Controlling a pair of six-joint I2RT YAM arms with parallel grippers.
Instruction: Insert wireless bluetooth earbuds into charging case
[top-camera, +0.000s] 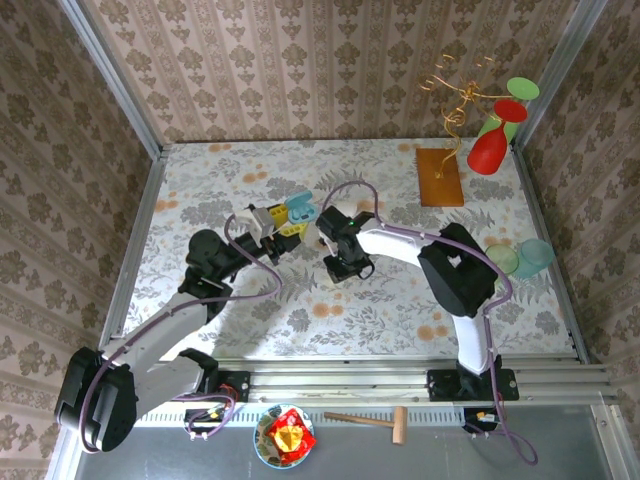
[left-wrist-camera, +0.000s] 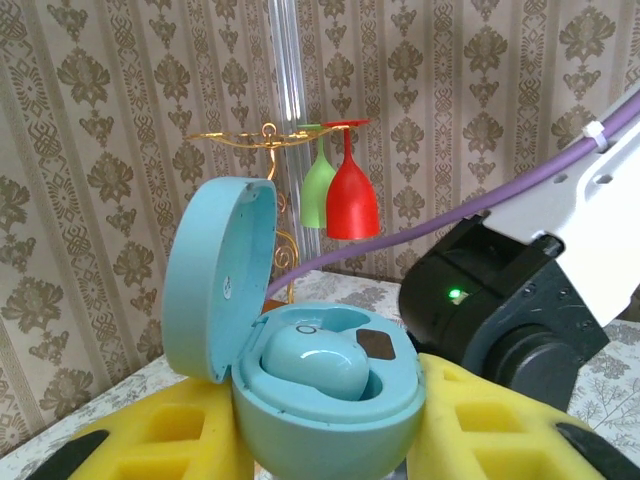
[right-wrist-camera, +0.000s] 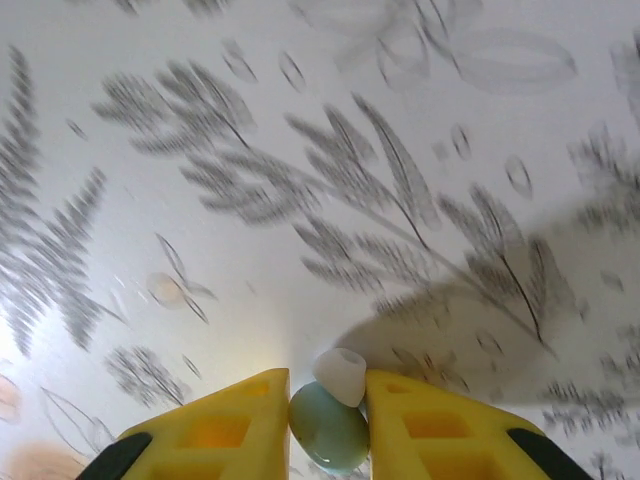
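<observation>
Right claw (right-wrist-camera: 327, 398), the nearer of the two, is clenched on a pale blue earbud (right-wrist-camera: 328, 435), white tip pointing down over the flowered counter (right-wrist-camera: 300, 150). It pinches the body, apparently so the tip stays free for seating. Just beyond and to the left, the left claw (left-wrist-camera: 325, 440) grasps the blue charging case (left-wrist-camera: 300, 405) by its base, lid (left-wrist-camera: 215, 280) tipped back, so the wells face up and hold steady. One seated earbud (left-wrist-camera: 310, 365) fills a well; the one beside it looks free. Far right, a wire stand (top-camera: 455, 95) carries red and green glasses (left-wrist-camera: 350, 195), close together.

Open blue case (left-wrist-camera: 322, 428), one earbud (left-wrist-camera: 305, 366) seated
</observation>
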